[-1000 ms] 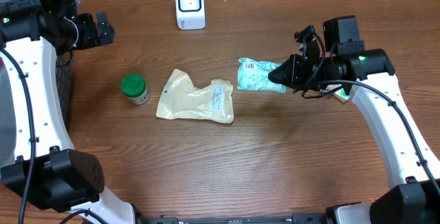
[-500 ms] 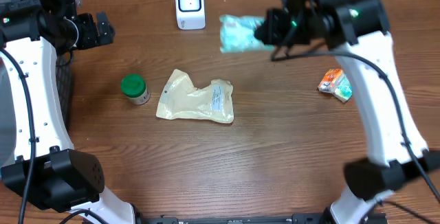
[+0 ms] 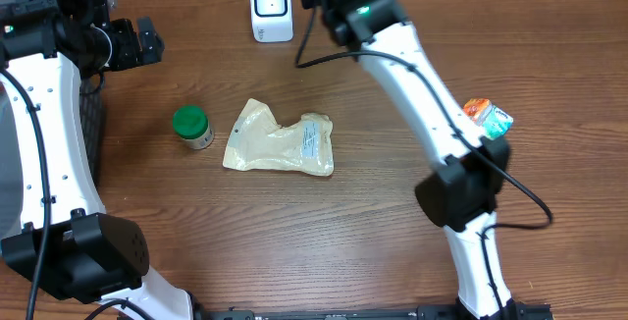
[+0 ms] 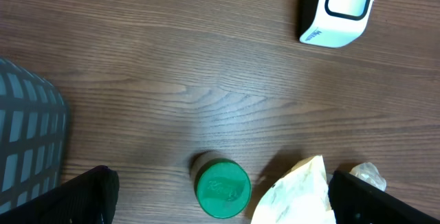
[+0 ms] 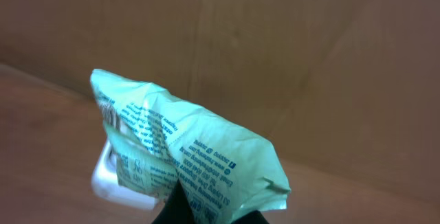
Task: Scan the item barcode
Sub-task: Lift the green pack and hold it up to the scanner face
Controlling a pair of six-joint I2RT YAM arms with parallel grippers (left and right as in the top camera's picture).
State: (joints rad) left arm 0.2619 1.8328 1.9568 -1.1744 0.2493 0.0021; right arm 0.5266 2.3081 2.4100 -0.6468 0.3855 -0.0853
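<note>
Dark wood-grain tabletop (image 3: 324, 251) fills the view under even light, a plain brown wall (image 5: 289, 38) rising behind its far edge, a grey mesh bin (image 4: 27, 141) at left.

A green-lidded jar (image 3: 191, 126) stands just beside a tan pouch (image 3: 280, 141); an orange packet (image 3: 488, 118) lies well apart.

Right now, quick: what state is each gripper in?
Left gripper: open, empty.
Right gripper: shut on the crinkly mint-green plastic packet.
</note>
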